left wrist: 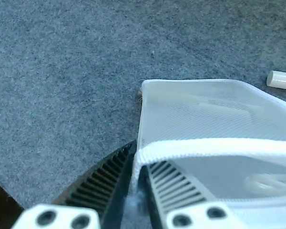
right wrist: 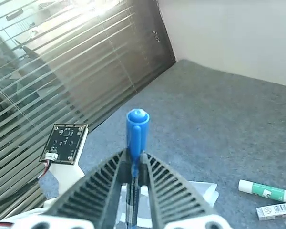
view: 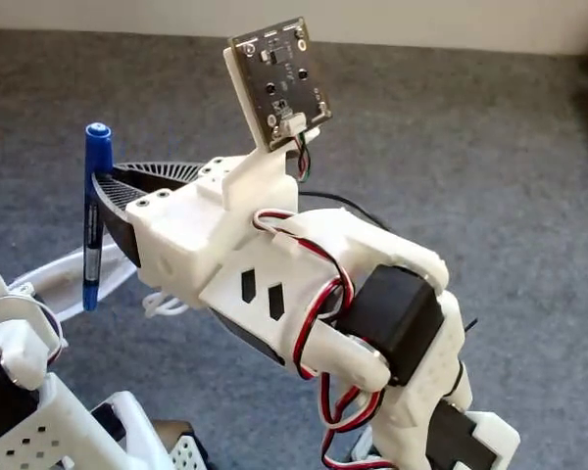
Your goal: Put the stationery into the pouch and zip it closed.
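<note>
Blue pen [right wrist: 135,125]: where is it held, and by what? — Obs. 1

It is clamped upright, cap uppermost, between the closed ribbed jaws of the right gripper [right wrist: 133,160]. In the high view its lower end is seen against the white mesh pouch [left wrist: 205,114]. Whether the tip is already inside cannot be told. — Obs. 2

And the pouch? — Obs. 1

One strip of its rim is pinched by the left gripper [left wrist: 138,160], jaws shut on the fabric. The rest is lifted slightly off the grey worktop [view: 470,147], well short of the far edge. — Obs. 2

What could be expected to fail? — Obs. 1

Three things are judged likely. The mouth is held at one place only, so it may sag shut, and the pen could be set down on the mesh and not inside it. The tip could snag the weave or the rim tape; a push then would drag the fabric out of the left jaws. The barrel is gripped along a narrow line, so it may pivot if the tip is pressed against anything. — Obs. 2

Anything farther out? — Obs. 1

A glue stick [left wrist: 281,79] and a small flat labelled item [right wrist: 276,210], kind not made out, are left lying on the worktop apart from the pouch. The zip is not made out, so closing is judged the riskier step. — Obs. 2
</note>
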Robot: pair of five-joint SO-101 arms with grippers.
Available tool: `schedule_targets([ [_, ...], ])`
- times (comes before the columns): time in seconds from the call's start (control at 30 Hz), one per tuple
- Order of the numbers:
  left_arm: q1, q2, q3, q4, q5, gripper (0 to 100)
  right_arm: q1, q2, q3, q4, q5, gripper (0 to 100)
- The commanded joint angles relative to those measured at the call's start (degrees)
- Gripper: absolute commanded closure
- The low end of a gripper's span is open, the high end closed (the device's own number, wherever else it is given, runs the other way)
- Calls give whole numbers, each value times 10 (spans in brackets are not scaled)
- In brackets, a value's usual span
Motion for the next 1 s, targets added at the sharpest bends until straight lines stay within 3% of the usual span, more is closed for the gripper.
schedule_targets([
  [0.0, -1, 10, -3, -3, -4, 993, -4, -24, -4, -19, 4, 993],
  [0.57, -3, 10, -3, -3, -4, 993, 20, -20, -3, -35, -32, 993],
  [0.83, -1, 10, -3, -3, -4, 993, 24, -25, -2, -7, -27, 993],
  [0.97, -1, 10, -3, -3, -4, 993, 14, -24, -2, 16, 18, 993],
])
